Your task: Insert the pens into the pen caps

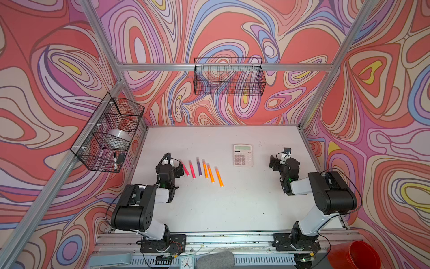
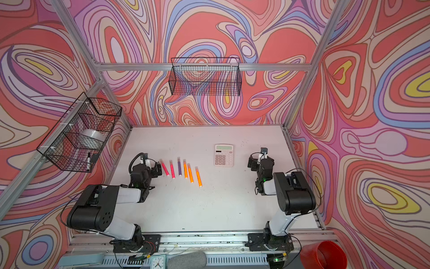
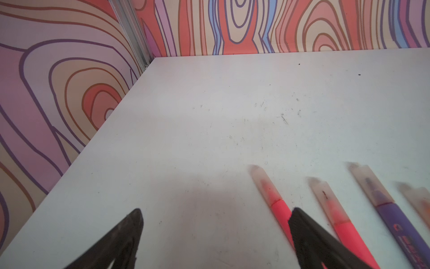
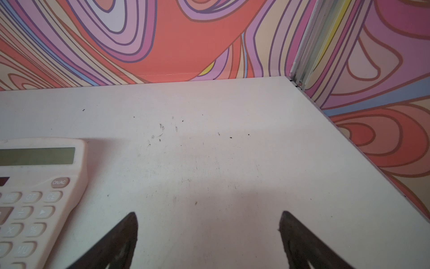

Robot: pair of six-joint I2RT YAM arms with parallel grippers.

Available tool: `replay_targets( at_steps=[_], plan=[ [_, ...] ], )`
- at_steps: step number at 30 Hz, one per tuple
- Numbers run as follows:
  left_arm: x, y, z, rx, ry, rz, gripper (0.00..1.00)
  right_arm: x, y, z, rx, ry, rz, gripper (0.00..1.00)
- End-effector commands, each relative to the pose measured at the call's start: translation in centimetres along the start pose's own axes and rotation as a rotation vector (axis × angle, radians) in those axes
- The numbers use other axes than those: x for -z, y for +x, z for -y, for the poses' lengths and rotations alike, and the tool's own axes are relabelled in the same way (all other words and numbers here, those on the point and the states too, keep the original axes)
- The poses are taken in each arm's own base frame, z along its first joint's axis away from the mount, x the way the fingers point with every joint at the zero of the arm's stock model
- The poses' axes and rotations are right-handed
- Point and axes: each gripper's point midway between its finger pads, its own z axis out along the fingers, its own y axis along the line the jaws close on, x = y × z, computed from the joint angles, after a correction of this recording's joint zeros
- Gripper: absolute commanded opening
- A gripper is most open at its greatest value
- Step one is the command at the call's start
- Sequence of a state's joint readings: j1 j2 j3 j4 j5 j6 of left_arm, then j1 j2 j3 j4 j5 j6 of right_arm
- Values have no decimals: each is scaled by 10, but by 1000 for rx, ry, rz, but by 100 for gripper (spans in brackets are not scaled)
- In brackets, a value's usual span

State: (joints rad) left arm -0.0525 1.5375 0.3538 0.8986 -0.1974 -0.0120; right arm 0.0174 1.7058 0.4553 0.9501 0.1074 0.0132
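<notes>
1. Left gripper [image 3: 216,212]: jaws apart, empty, low over the tabletop [image 3: 186,116], just beside the outermost pink pen [image 3: 280,207].
2. Right gripper [image 4: 208,213]: jaws apart, empty, beside the calculator [image 4: 41,186].
3. Six pens [image 1: 210,174] lie in a row on the tabletop between the arms. Each has a pale cap [image 3: 263,184] on its far end. Print on the purple pen [image 3: 400,223] is too blurred to read.
4. On the calculator, one key [image 4: 60,182] reads "ON/AC"; neighbours show "CE" and "GT".

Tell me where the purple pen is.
In both top views the purple pen lies left of centre on the table, third from the left in the row, between a pink pen and an orange pen; the calculator sits to its right.
</notes>
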Motion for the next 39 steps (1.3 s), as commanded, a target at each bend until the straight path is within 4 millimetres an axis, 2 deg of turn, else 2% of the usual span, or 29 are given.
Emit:
replay_targets(
  at_steps=[1,21,22,24,26,28,31,34,37,39],
  plan=[
    [-2,-7,1,12,7,21,100,-2,-5,-2,-10,-9,15,98],
    [0,-8,2,12,14,31,100,-2,-5,-2,-9,-9,15,98],
    [4,-10,12,-12,68,59,100,-2,-5,-2,-9,-8,15,98],
    [27,-9,28,-47,176,154,100,-2,-5,-2,-9,-9,15,98],
    [40,-7,22,-31,164,215,100,-2,-4,-2,-9,-9,14,98],
    [24,-13,8,4,62,181,100,-2,-5,-2,-9,-9,15,98],
    [-4,-5,0,6,-18,-10,100,-2,-5,-2,-8,-9,15,98],
    [5,-9,-7,36,-31,70,100,-2,-5,-2,-9,-9,15,98],
    [-4,-7,4,-2,19,17,100,-2,-5,-2,-10,-8,15,98],
    [0,-6,5,8,31,24,100,-2,-5,-2,-9,-9,15,98]
  ],
)
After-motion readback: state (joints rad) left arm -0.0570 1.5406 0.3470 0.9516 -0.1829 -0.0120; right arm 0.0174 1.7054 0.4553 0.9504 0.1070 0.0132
